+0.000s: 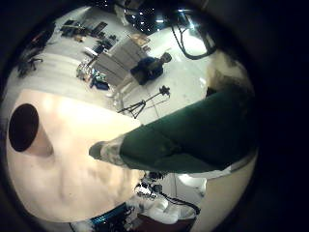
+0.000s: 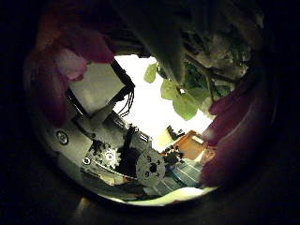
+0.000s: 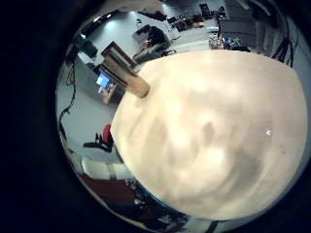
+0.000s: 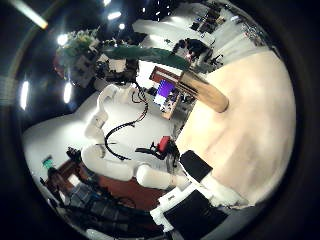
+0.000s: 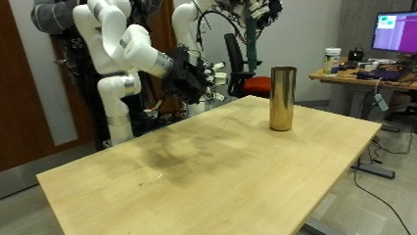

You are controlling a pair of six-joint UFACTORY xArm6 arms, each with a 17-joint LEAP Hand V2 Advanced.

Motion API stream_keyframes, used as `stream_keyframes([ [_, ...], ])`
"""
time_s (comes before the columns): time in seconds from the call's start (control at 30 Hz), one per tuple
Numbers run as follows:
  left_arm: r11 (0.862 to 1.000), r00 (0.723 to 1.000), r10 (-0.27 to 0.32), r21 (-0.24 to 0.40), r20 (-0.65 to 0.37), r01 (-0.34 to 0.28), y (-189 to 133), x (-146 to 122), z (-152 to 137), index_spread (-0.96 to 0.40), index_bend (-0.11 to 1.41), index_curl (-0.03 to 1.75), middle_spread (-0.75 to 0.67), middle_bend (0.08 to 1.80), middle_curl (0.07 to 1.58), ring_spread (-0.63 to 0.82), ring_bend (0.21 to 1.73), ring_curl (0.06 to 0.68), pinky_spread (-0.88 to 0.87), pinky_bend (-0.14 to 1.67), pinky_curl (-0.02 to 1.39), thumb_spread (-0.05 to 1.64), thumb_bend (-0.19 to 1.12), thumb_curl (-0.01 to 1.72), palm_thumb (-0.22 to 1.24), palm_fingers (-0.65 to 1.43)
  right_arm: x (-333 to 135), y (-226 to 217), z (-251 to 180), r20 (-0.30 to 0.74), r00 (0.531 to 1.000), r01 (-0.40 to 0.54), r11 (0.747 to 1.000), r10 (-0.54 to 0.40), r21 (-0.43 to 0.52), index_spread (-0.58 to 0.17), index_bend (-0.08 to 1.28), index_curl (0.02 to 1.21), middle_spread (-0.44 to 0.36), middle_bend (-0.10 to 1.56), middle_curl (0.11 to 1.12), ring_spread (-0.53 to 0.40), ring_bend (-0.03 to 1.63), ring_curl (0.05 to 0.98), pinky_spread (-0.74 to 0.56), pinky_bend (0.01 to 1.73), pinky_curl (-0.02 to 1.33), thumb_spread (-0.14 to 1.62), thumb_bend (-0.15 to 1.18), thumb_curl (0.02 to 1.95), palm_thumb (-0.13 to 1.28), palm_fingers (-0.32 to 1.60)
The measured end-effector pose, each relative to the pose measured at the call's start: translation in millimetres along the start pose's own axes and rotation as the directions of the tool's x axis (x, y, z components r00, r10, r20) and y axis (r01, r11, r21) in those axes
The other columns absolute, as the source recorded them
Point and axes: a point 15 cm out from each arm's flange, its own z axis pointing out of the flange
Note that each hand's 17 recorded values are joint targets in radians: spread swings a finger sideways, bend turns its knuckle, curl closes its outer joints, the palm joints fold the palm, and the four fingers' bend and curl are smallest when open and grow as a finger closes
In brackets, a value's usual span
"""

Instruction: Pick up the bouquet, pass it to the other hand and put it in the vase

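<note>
The outside view shows a bare light wooden tabletop [image 5: 196, 171] with a tall brass-coloured cylindrical vase [image 5: 280, 98] standing upright near its far edge. The right hand [image 5: 193, 74] hangs beyond the tabletop's far side, well apart from the vase; its palm views look out over the wood with nothing in its grasp and its fingers slack. The bouquet shows in part in the outside view. The left hand [image 2: 145, 169] has it, fingers closed round it: the dark green wrapped stem [image 1: 183, 140] runs close across that palm, and leaves and pink blooms crowd the thumb side. From the right thumb side the bouquet [image 4: 135, 55] is up in the air, its long axis roughly in line with the vase's, flowers toward the ceiling and the wrapped end pointing down. That end hangs over the tabletop, off to one side of the vase's open mouth, not in it
</note>
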Motion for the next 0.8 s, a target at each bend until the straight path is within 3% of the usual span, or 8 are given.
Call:
stream_keyframes([
  [0.2, 0.990, 0.997, 0.012, 0.142, 0.075, -0.023, -6, 5, -38, -0.71, 0.61, 1.21, -0.52, 1.12, 1.00, -0.39, 1.49, 0.573, -0.54, 1.21, 0.71, 0.43, -0.03, 0.82, 1.01, 1.11, 2, 1, 0, -0.001, 1.000, -0.002, 1.000, 0.002, 0.000, -0.274, 0.13, 0.20, 0.231, 0.18, 0.28, 0.269, 0.49, 0.243, 0.45, 0.56, 0.33, 0.97, -0.03, 0.38, 0.65, -0.05],
  [0.43, 0.971, 0.994, 0.001, 0.236, 0.107, -0.026, -8, 3, -71, -0.72, 0.60, 1.22, -0.52, 1.12, 1.00, -0.39, 1.49, 0.572, -0.54, 1.20, 0.72, 0.41, -0.03, 0.82, 1.01, 1.11, 3, 2, 1, 0.000, 1.000, 0.000, 1.000, 0.000, -0.002, -0.270, 0.14, 0.20, 0.231, 0.18, 0.28, 0.263, 0.48, 0.246, 0.45, 0.55, 0.32, 0.96, -0.03, 0.38, 0.65, -0.04],
  [0.8, 0.963, 0.995, -0.070, 0.265, 0.068, 0.050, 2, -39, -78, -0.72, 0.60, 1.23, -0.52, 1.12, 1.00, -0.39, 1.49, 0.574, -0.54, 1.18, 0.74, 0.40, -0.03, 0.84, 1.01, 1.11, 8, 3, 6, 0.005, 1.000, -0.011, 1.000, 0.011, -0.013, -0.262, 0.14, 0.21, 0.230, 0.18, 0.28, 0.263, 0.49, 0.248, 0.45, 0.54, 0.31, 0.97, -0.03, 0.38, 0.67, -0.03],
])
